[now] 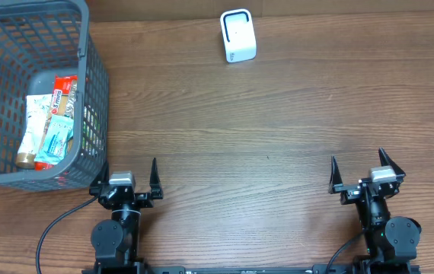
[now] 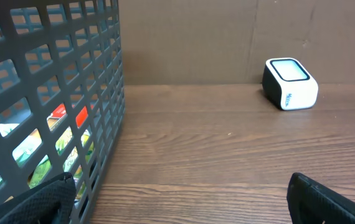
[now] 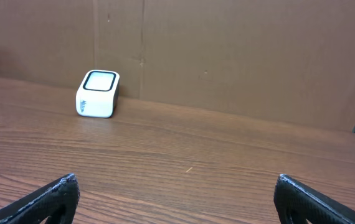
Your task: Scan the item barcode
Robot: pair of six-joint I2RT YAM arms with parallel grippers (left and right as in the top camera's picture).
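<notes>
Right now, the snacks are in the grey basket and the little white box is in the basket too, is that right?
Not quite. The snacks are in the grey basket, but the little white box is not: it stands by itself on the table, well apart from the basket. The overhead view shows it.

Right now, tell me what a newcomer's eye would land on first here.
The grey plastic basket at the far left, with snack packets piled inside, draws the eye first. Next comes the small white barcode scanner standing alone at the far edge. Near the front, the left gripper and right gripper sit open and empty.
</notes>
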